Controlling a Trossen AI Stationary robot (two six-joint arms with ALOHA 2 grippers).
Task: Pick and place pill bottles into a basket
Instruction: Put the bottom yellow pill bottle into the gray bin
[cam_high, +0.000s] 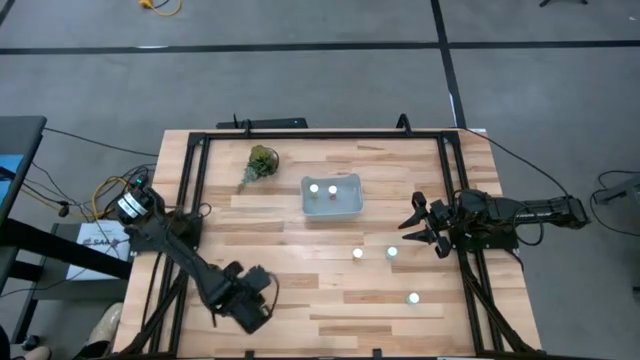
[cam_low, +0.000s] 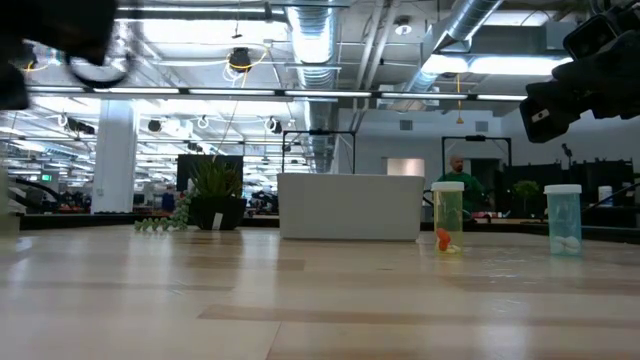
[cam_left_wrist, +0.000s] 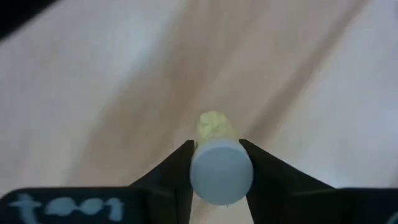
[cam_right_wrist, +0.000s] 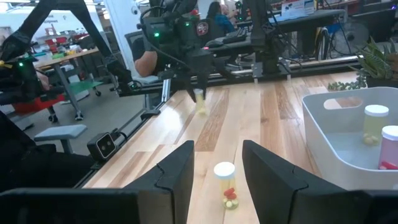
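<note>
My left gripper (cam_high: 252, 298) is near the table's front left, pointing down and shut on a pill bottle (cam_left_wrist: 221, 173) with a white cap and yellow contents. It also shows in the right wrist view (cam_right_wrist: 200, 102). My right gripper (cam_high: 412, 230) is open and empty at the table's right, above the wood. One bottle with red and yellow pills (cam_right_wrist: 224, 185) stands on the table ahead of its fingers, apart from them. The pale basket (cam_high: 332, 210) stands at the table's middle with two bottles (cam_high: 314, 187) inside. Three bottles (cam_high: 357, 254) stand upright on the table. My left gripper pinches the pill bottle at its white cap (cam_left_wrist: 198, 169) between the two fingers, one on either side. The fingers come from above, pointing down. The bottle hangs upright below them (cam_right_wrist: 200, 106) and looks clear of the table.
A green leafy sprig (cam_high: 260, 163) lies left of the basket. A black metal frame (cam_high: 320, 133) runs along the table's far and side edges. Loose bottles stand at the right (cam_high: 393, 252) and front right (cam_high: 412, 298). People and desks show beyond the table.
</note>
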